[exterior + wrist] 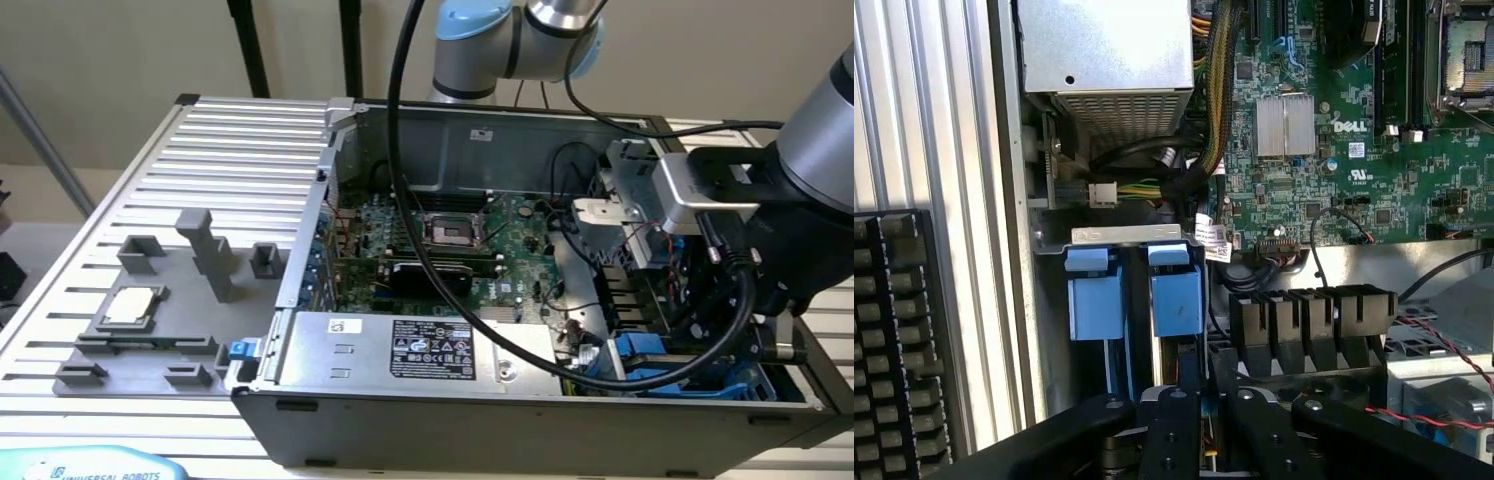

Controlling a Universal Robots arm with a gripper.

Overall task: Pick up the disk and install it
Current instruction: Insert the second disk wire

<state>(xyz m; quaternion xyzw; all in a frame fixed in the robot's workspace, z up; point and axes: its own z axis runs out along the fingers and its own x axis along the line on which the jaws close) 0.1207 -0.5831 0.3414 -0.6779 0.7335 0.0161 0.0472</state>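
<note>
Black claw (1204, 425) fingers nearly together, clamped on the disk (1176, 300) standing in its bay.

A ribbed, slatted metal table (254, 140) is seen carrying an opened computer case (534, 400) toward the exterior view's right. Beside it, on the exterior view's left, a grey fixture (160, 320) is laid on the slats, with a small square silver chip (138, 303) seated on it.
</note>
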